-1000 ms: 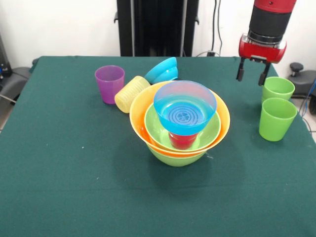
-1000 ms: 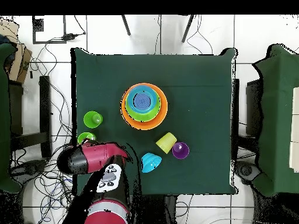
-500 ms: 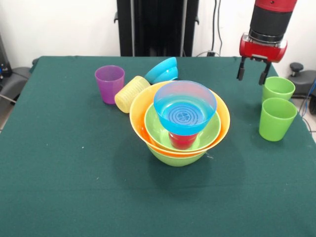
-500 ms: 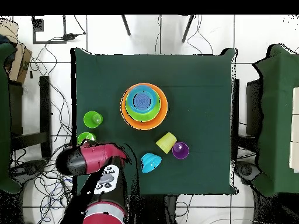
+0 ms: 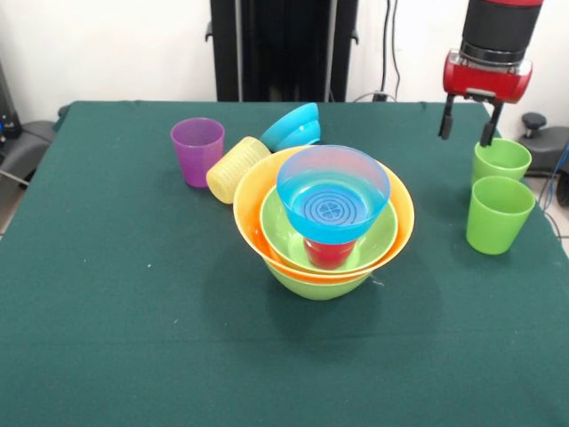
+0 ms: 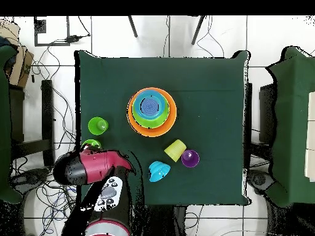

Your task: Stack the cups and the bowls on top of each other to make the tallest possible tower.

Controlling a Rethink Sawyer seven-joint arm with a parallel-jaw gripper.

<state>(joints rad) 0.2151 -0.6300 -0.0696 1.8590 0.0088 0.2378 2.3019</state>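
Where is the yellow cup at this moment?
In the front view the yellow cup lies on its side left of centre, between the purple cup and the orange bowl, with the tipped blue bowl just behind.

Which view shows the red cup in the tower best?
The front view. There the red cup shows below the blue bowl, sitting inside the upper lime green bowl. In the overhead view the blue bowl covers it, so no red shows at all.

blue bowl upright atop red cup in tower.
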